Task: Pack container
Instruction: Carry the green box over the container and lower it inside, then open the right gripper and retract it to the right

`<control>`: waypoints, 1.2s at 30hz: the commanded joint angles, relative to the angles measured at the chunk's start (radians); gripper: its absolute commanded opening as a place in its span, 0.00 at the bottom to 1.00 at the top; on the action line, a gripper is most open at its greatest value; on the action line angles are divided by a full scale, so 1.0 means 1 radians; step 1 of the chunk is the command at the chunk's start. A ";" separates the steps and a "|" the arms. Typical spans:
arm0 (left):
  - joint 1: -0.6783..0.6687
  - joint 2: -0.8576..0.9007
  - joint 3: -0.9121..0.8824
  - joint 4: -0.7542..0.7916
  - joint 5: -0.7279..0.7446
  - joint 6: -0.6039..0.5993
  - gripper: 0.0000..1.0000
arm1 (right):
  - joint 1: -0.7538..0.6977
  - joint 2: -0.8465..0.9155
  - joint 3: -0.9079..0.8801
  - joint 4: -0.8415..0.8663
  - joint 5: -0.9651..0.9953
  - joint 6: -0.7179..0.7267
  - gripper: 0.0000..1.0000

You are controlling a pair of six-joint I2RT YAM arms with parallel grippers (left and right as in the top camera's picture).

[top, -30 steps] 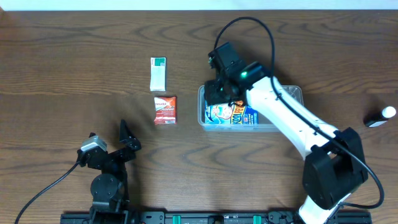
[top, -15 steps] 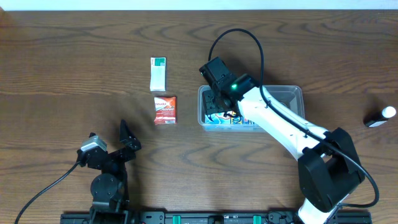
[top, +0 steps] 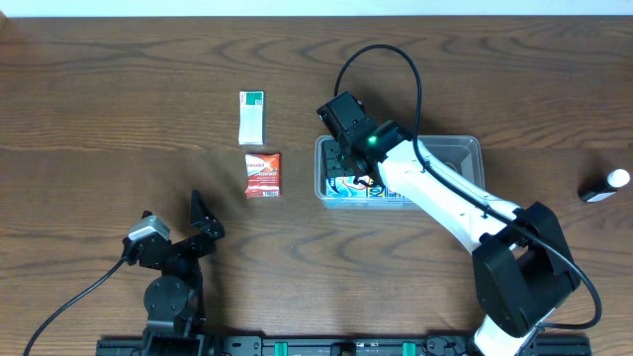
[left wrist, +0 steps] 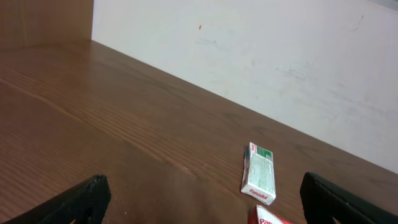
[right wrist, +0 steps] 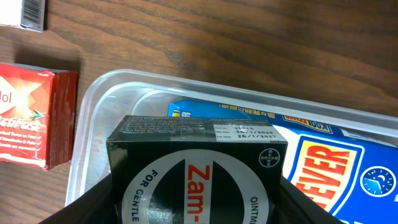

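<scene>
The container (top: 453,150) is a clear plastic tub right of the table's middle, and its left rim (right wrist: 92,121) shows in the right wrist view. A blue box (top: 384,190) (right wrist: 339,158) lies flat inside it. My right gripper (top: 345,156) (right wrist: 196,200) is shut on a dark green Zam-Buk box (right wrist: 196,168), held over the tub's left end. I cannot tell whether the box touches the bottom. At the front left my left gripper (top: 176,225) (left wrist: 202,202) is open with nothing between its fingers.
A red packet (top: 263,174) (right wrist: 31,118) (left wrist: 267,216) lies left of the tub. Behind it lies a white and green packet (top: 252,118) (left wrist: 259,173). A small black and white item (top: 603,185) rests near the right edge.
My right gripper has carried the dark box down to the tub's left end, then nearly stopped. The left arm has not moved.
</scene>
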 commanded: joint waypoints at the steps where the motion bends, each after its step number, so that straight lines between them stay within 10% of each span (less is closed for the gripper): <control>1: 0.004 -0.005 -0.022 -0.032 -0.009 0.017 0.98 | 0.003 0.022 -0.008 0.011 0.021 0.026 0.57; 10: 0.004 -0.005 -0.022 -0.032 -0.009 0.017 0.98 | 0.003 0.082 -0.008 0.041 0.021 0.026 0.61; 19: 0.004 -0.005 -0.022 -0.032 -0.009 0.017 0.98 | 0.002 0.089 -0.006 0.045 0.021 0.014 0.99; 36: 0.004 -0.005 -0.022 -0.032 -0.009 0.017 0.98 | -0.116 -0.369 0.010 -0.144 0.145 -0.092 0.99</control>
